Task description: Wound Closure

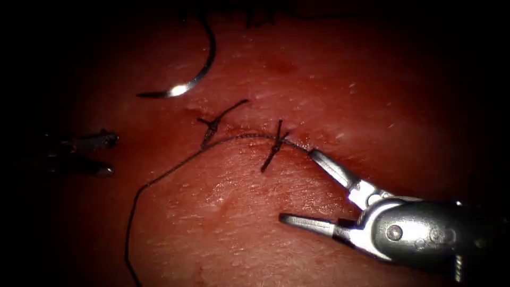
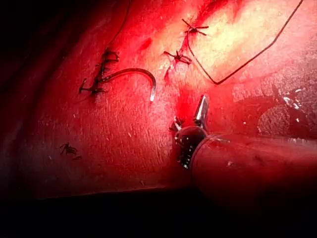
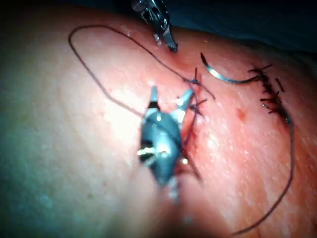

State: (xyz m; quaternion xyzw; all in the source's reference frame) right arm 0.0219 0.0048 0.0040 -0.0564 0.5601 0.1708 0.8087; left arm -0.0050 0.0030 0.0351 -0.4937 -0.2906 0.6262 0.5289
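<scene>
Right tool [image 1: 297, 186] jaws wide, empty; needle [image 1: 197, 74] loose on tissue [image 1: 329, 79].

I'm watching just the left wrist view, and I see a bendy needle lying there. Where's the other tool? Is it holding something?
Observer: In the endoscope view the right tool is right of the cut, jaws wide open, holding nothing.
Operator: Is it near the stitches?
Observer: Yes. Its upper jaw's tip sits by the thread, just right of the right-hand stitch.
Operator: And my tool?
Observer: The left tool is left of the cut, jaws apart, holding nothing. The needle lies on the tissue, and neither tool holds it.
</scene>
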